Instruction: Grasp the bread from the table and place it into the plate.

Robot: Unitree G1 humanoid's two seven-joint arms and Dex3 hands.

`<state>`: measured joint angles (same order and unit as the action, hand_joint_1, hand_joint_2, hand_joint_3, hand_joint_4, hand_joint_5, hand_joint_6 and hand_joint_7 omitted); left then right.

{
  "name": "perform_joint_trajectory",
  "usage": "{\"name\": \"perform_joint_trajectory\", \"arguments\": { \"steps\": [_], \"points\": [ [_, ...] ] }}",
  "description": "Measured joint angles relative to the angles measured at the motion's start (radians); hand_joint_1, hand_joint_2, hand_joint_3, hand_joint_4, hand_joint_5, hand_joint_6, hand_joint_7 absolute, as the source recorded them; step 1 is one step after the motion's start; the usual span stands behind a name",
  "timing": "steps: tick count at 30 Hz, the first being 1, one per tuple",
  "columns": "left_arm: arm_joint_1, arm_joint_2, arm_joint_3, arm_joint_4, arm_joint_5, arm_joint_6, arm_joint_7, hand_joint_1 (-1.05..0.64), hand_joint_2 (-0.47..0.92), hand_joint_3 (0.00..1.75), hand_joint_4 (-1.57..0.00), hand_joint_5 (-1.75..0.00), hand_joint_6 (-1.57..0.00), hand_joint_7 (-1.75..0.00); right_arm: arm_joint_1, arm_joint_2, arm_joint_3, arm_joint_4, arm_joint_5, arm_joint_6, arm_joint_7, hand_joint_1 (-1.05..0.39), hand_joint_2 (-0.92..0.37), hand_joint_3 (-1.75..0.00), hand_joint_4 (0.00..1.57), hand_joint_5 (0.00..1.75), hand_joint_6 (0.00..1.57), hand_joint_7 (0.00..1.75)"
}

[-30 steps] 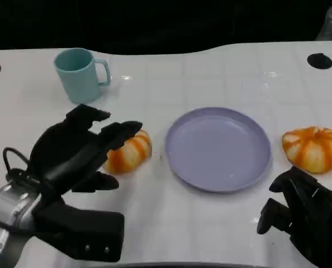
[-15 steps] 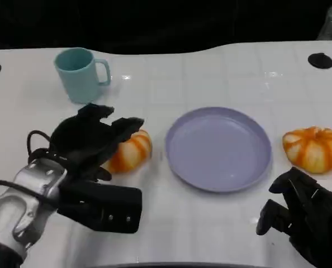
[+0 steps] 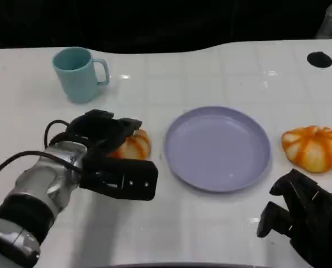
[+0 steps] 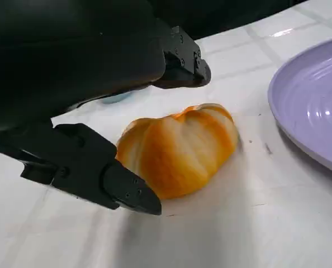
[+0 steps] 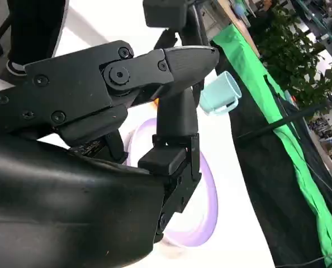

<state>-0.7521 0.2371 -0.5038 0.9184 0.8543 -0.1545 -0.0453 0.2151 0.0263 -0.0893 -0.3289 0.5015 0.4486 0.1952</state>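
Observation:
An orange-striped bread roll (image 3: 135, 146) lies on the white table, just left of the empty lilac plate (image 3: 217, 148). My left hand (image 3: 104, 142) reaches over the roll from its left and hides part of it. In the left wrist view the roll (image 4: 180, 148) lies between the upper fingers (image 4: 180, 64), which are apart from it, and the thumb (image 4: 99, 173), whose tip is right beside it. The roll still rests on the table. My right hand (image 3: 303, 218) holds nothing near the front right edge. A second striped roll (image 3: 312, 148) lies right of the plate.
A teal mug (image 3: 76, 72) stands at the back left, behind my left hand. Black holes (image 3: 319, 60) mark the table's back corners. The right wrist view has the plate's rim (image 5: 208, 190) and the mug (image 5: 219, 92) beyond my right hand's fingers.
My left arm has reached forward and to the right, and its hand has come down around the roll. The roll, the plate and my right hand have not moved.

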Motion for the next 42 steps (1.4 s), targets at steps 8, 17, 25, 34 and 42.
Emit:
{"name": "perform_joint_trajectory", "arguments": {
  "steps": [8, 17, 25, 34, 42],
  "points": [
    [-0.09, -0.053, -0.038, 0.206, -0.023, -0.004, 0.04, -0.24, 0.8, 0.02, -0.02, -0.15, -0.16, 0.0, 0.009, 0.001, 0.0, -0.004, 0.008, 0.002, 0.0, -0.61, -0.92, -0.13, 0.74, 1.72, 0.64, 1.53],
    [-0.137, -0.091, -0.036, 0.34, -0.085, -0.022, 0.058, -0.21, 0.92, 0.22, -0.63, -0.17, -0.56, -0.06, 0.017, -0.002, 0.001, -0.02, 0.008, 0.003, 0.0, -0.61, -0.92, -0.16, 0.73, 1.72, 0.63, 1.54],
    [-0.134, -0.1, -0.019, 0.368, -0.118, -0.052, 0.22, -0.19, 0.92, 0.31, -0.71, -1.7, -0.66, -1.49, 0.022, -0.002, 0.0, -0.03, 0.012, 0.017, 0.0, -0.6, -0.92, -0.13, 0.74, 1.7, 0.65, 1.5],
    [-0.127, -0.1, -0.038, 0.389, -0.118, -0.067, 0.316, -0.19, 0.91, 0.34, -0.79, -1.75, -0.59, -1.72, 0.027, -0.002, -0.008, -0.034, 0.014, 0.02, 0.0, -0.6, -0.92, -0.12, 0.74, 1.7, 0.66, 1.48],
    [-0.127, -0.092, -0.009, 0.384, -0.134, -0.087, 0.451, -0.13, 0.82, 0.35, -0.86, -1.75, -0.59, -1.75, 0.027, -0.003, -0.009, -0.033, 0.015, 0.02, 0.002, -0.59, -0.92, -0.13, 0.73, 1.7, 0.66, 1.48]
  ]
}}
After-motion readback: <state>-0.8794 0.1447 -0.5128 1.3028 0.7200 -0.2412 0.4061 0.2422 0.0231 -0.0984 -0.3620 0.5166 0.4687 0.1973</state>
